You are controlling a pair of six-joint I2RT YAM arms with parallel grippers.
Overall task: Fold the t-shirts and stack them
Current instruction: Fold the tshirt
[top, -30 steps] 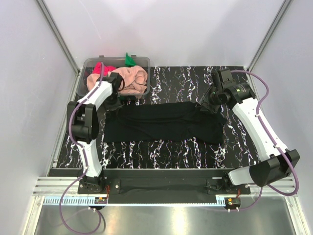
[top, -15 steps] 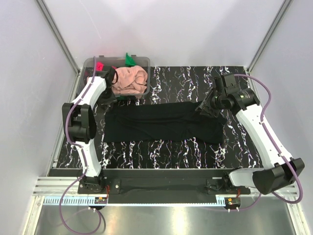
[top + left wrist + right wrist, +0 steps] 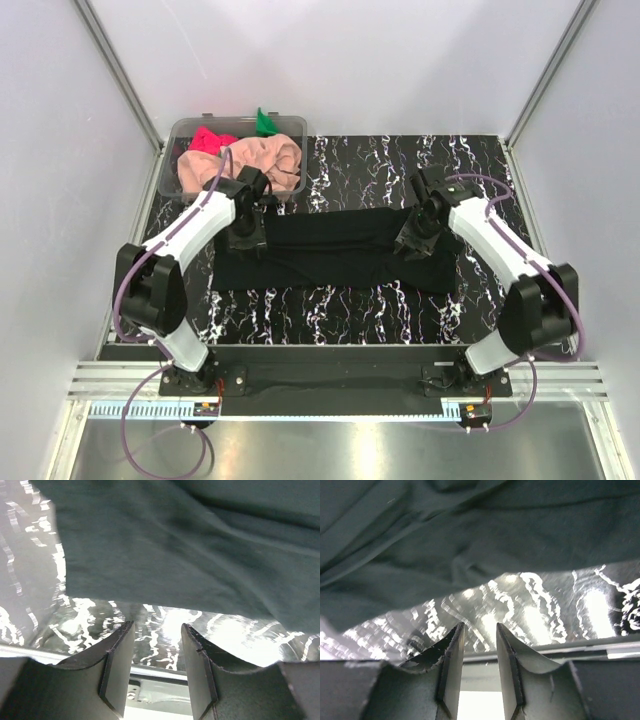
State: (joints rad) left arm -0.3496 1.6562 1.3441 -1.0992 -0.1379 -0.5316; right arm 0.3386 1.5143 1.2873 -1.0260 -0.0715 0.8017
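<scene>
With both arms' jaws parted and empty, either may miss the edge of the black t-shirt [image 3: 335, 250], skewing the fold.

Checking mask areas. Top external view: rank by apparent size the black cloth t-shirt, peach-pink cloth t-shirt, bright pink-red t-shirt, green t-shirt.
1. Black cloth t-shirt, spread on the table.
2. Peach-pink cloth t-shirt, bunched in the clear plastic tub.
3. Bright pink-red cloth t-shirt, partly hidden.
4. Green cloth t-shirt, only a tip showing.
</scene>
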